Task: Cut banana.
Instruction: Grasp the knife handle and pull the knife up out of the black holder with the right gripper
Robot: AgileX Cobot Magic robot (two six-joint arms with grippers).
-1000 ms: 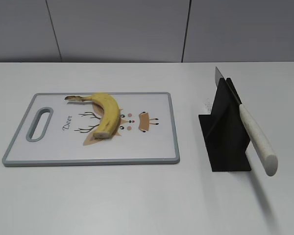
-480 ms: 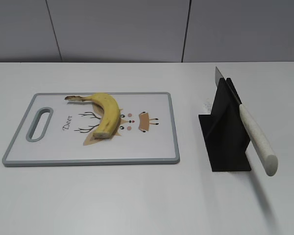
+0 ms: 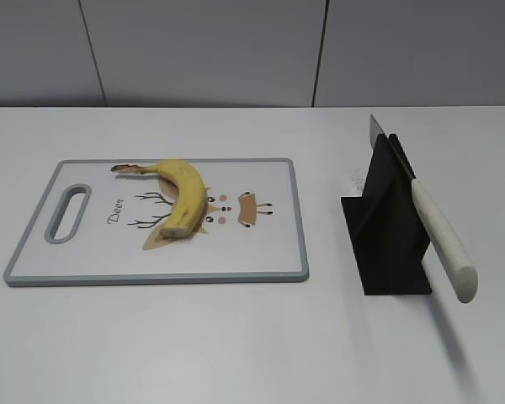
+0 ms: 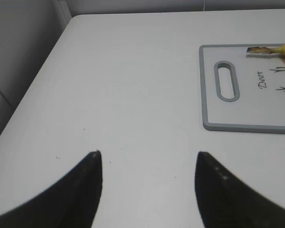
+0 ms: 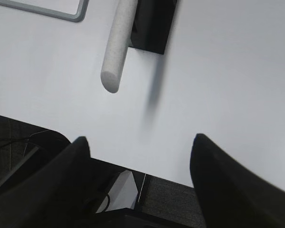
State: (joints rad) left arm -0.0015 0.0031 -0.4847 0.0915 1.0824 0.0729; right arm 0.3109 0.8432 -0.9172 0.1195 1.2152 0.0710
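Observation:
A yellow banana lies curved on a white cutting board with a grey rim, at the left of the table. A knife with a white handle leans in a black stand at the right; its blade tip sticks up behind. In the left wrist view my left gripper is open and empty over bare table, left of the board, with the banana's stem at the frame's edge. My right gripper is open and empty at the table's front edge, below the knife handle. Neither gripper shows in the exterior view.
The board has a handle slot at its left end and a deer drawing. The table's left edge runs close to my left gripper. The table's front edge and dark floor lie under my right gripper.

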